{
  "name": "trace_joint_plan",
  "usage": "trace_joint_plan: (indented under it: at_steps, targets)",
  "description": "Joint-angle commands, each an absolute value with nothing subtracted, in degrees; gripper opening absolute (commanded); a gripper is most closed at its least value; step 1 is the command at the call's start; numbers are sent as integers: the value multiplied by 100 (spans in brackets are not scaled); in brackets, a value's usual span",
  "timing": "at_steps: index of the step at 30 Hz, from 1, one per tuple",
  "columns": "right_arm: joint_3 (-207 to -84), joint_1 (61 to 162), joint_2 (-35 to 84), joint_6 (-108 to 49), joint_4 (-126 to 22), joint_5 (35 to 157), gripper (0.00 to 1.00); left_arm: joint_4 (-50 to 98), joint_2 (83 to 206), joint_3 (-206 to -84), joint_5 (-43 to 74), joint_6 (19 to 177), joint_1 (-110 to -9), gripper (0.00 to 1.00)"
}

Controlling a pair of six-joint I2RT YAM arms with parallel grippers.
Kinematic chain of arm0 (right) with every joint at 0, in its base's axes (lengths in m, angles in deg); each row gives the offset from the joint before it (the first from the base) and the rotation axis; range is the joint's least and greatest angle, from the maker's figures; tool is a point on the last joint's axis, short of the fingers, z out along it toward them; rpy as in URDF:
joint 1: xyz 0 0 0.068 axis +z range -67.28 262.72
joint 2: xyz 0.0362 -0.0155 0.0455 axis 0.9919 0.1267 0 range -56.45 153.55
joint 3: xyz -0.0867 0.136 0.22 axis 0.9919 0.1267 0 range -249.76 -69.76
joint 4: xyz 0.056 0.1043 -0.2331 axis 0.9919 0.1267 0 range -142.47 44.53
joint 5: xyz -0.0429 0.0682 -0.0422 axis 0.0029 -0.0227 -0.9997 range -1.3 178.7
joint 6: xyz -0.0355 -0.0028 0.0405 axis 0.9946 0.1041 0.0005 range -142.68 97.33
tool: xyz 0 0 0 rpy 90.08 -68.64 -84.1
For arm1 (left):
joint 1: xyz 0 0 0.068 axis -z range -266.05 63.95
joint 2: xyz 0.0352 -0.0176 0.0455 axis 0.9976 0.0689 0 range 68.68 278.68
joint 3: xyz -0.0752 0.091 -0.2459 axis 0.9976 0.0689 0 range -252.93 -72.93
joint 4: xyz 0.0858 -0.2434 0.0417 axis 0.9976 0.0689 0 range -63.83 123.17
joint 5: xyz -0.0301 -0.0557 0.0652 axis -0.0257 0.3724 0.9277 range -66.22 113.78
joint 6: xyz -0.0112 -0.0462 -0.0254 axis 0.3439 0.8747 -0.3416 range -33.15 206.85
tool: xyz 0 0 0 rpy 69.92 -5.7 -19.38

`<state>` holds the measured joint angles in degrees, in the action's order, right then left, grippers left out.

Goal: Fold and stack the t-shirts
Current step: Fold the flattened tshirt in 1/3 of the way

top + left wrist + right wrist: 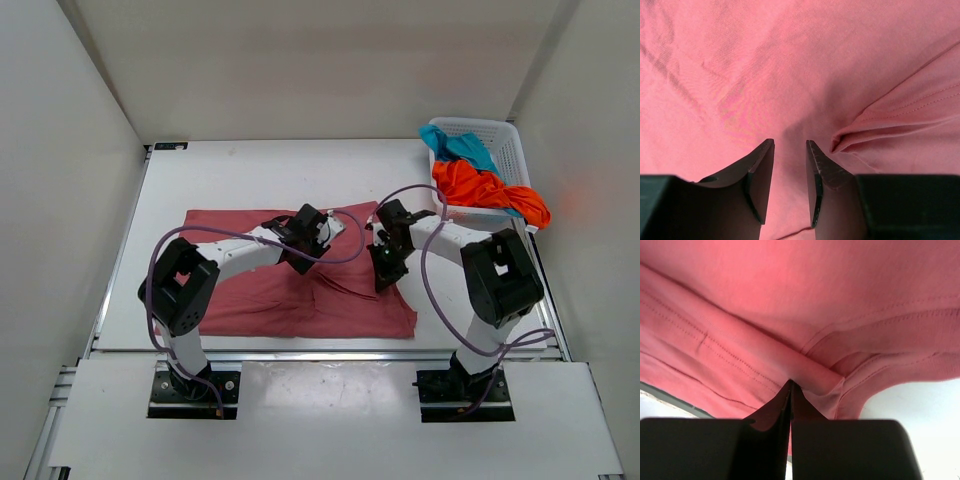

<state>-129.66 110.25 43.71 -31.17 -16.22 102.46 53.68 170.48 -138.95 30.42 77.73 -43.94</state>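
Pink cloth fills both wrist views: the rose-pink t-shirt (300, 285) lies spread across the middle of the white table (250, 170), roughly flat with soft creases, its long side running left to right. Both arms reach over it. The left gripper (312, 232) sits above the shirt's upper middle. In the left wrist view the left gripper (790, 150) has its jaws a narrow gap apart, with smooth cloth showing between the black fingertips (762, 155). A stitched fold (855, 137) of the same shirt bunches just to the right of them. The right gripper (385, 270) is over the right part of the shirt. In its own camera the right gripper (790, 386) has its jaws pressed together, with the tips buried in a rolled, seamed fold (815, 371) of the pink shirt, which looks pinched there. Bare table (920, 405) shows beneath the curved hem. At the far right corner stands a white lattice basket (515, 140); the teal-blue t-shirt (455, 145) lies crumpled inside it, and the bright orange t-shirt (490, 190) is heaped over its near rim, well apart from the pink one
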Motion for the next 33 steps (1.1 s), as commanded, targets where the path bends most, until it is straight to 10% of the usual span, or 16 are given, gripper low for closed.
trace_joint_plan:
  at_steps: [1, 6, 14, 20, 33]
  targets:
    - [-13347, 10997, 4558, -2997, -1512, 10145, 0, 5429, 16633, -13982, 2933, 7675, -4430, 44]
    - [-13612, 10883, 4525, -3058, -1406, 10337, 0, 5517, 16580, -14025, 2187, 7403, -4395, 57]
    - [-12980, 10786, 3576, -3121, -1678, 10856, 37, 5588, 16825, -14166, 1685, 7244, -4377, 62]
    - [-12540, 11339, 3241, -2760, -1775, 10655, 46, 5719, 16755, -14245, 1395, 7296, -4536, 60]
    - [-12680, 11708, 3680, -2408, -1732, 9450, 47, 5667, 16632, -14017, 1490, 7358, -4439, 63]
